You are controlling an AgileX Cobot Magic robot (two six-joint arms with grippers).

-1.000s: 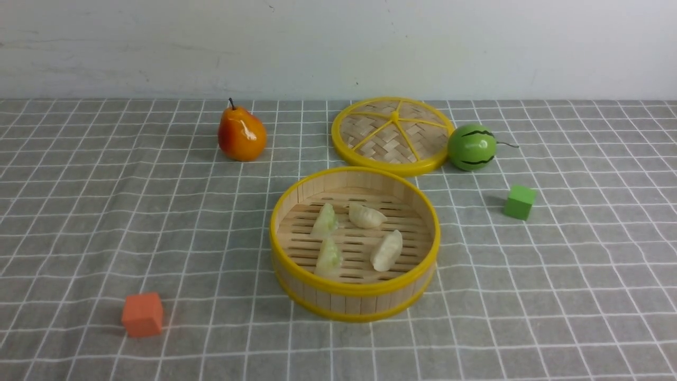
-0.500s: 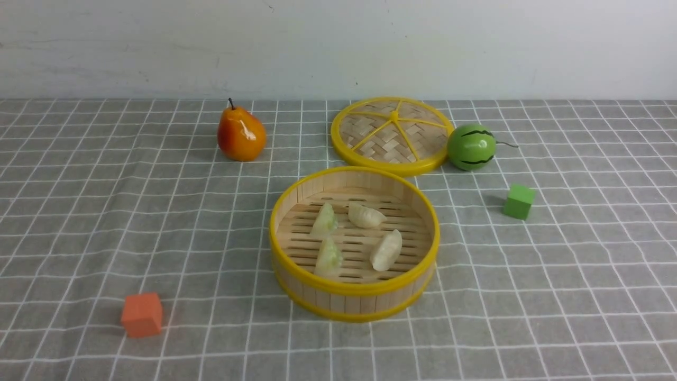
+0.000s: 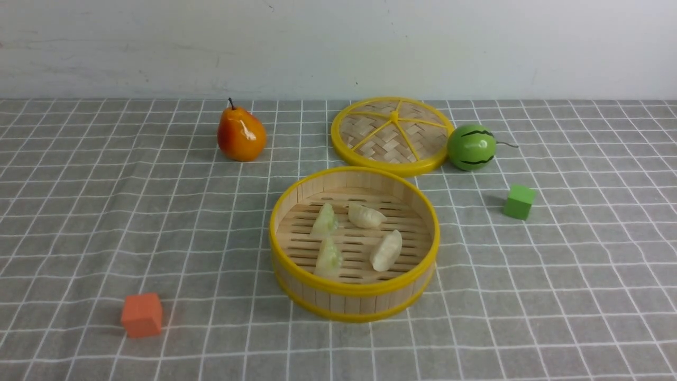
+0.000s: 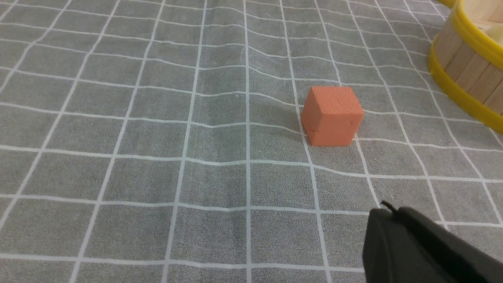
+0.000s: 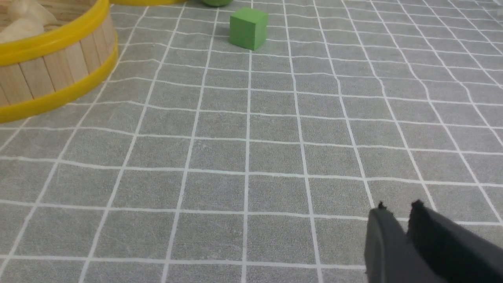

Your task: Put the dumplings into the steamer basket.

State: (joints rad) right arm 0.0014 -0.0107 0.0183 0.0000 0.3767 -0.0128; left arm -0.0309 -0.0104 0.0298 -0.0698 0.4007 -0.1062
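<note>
The steamer basket [image 3: 353, 289] stands mid-table. Inside it on the slatted floor lie all the dumplings: two pale green ones [image 3: 324, 219] [image 3: 328, 257] on the left and two cream-white ones [image 3: 366, 215] [image 3: 386, 250] on the right. Neither gripper shows in the front view. My left gripper [image 4: 393, 212] is shut and empty, low over the cloth, near the orange cube [image 4: 332, 116], with the basket's wall [image 4: 463, 67] off to one side. My right gripper [image 5: 399, 210] is partly open and empty over bare cloth, away from the basket [image 5: 51, 67].
The flat woven lid [image 3: 392, 135] lies behind the basket, with a toy watermelon [image 3: 472, 146] beside it. A toy pear [image 3: 241, 134] stands at the back left. An orange cube [image 3: 142, 314] sits front left, a green cube [image 3: 519, 201] at the right.
</note>
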